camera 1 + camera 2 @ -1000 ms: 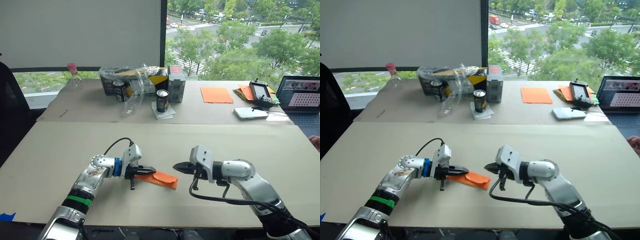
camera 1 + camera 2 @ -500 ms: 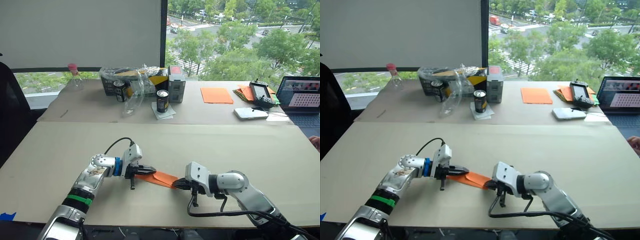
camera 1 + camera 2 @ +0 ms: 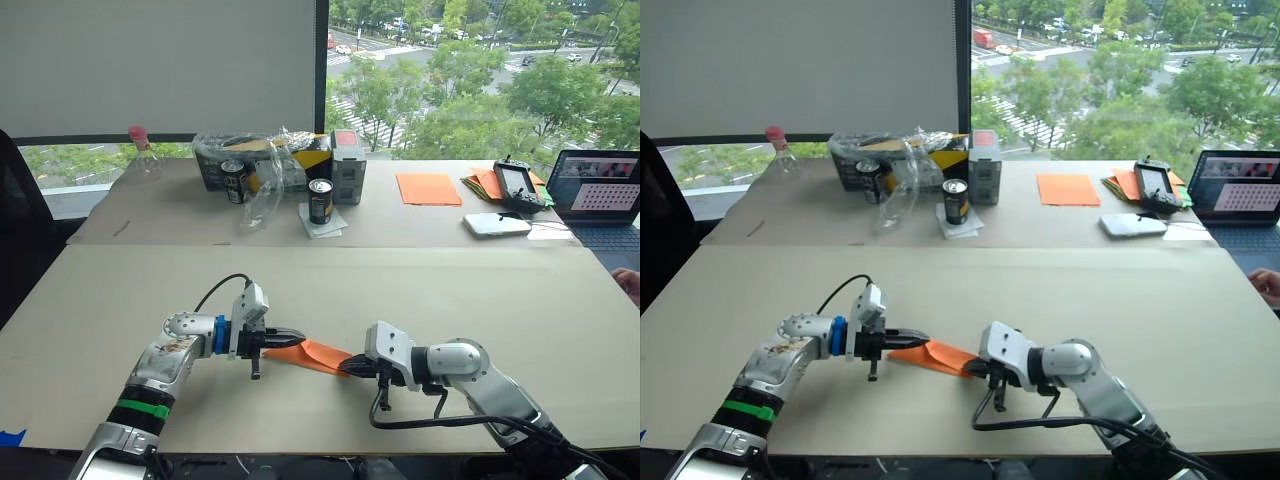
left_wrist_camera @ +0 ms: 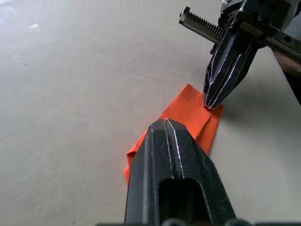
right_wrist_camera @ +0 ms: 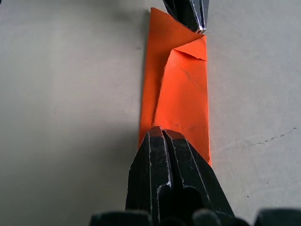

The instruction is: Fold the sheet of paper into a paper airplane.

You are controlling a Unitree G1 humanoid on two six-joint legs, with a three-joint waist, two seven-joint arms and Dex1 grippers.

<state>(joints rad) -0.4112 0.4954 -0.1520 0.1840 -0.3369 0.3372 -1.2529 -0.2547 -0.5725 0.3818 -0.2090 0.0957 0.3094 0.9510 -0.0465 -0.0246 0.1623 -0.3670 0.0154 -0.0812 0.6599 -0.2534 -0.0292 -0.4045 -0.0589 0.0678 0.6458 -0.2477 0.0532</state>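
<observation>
Likely an office: laptop (image 3: 600, 195) on table (image 3: 420, 275) by high window (image 3: 480, 70)

I can read no text, label, brand or number anywhere here. The cans (image 3: 320, 201) and the box (image 3: 347, 166) beside them carry markings too small for me to make out.

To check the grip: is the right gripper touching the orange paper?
Touching: in the left wrist view, the right gripper tips press on the sheet of paper at its far edge.
</observation>
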